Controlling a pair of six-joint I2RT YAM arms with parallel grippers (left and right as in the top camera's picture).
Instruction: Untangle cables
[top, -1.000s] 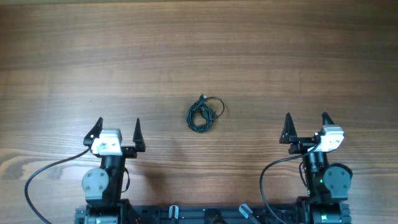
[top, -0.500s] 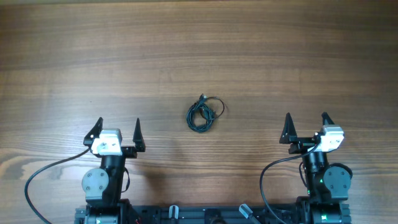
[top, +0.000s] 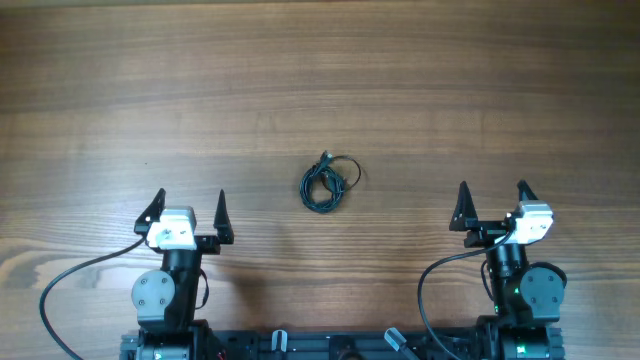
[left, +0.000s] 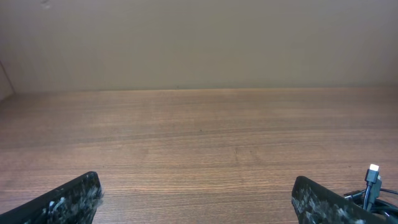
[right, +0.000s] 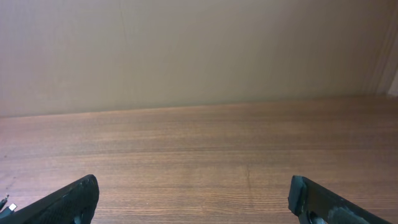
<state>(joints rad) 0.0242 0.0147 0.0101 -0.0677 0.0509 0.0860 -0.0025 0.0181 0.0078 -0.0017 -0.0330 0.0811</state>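
The cables (top: 327, 184) lie as one small knotted coil of thin dark wire at the middle of the wooden table. A silver plug end of the coil (left: 372, 173) shows at the far right of the left wrist view, and a tiny tip (right: 5, 202) at the far left of the right wrist view. My left gripper (top: 190, 205) stands open near the front left, well short of the coil. On the other side, the right gripper (top: 493, 197) is open too, equally far from it. Both hold nothing.
The wooden table (top: 320, 80) stretches to a plain beige wall (left: 199, 43) at the back. Thick black arm cables (top: 70, 280) loop beside each arm base at the front edge.
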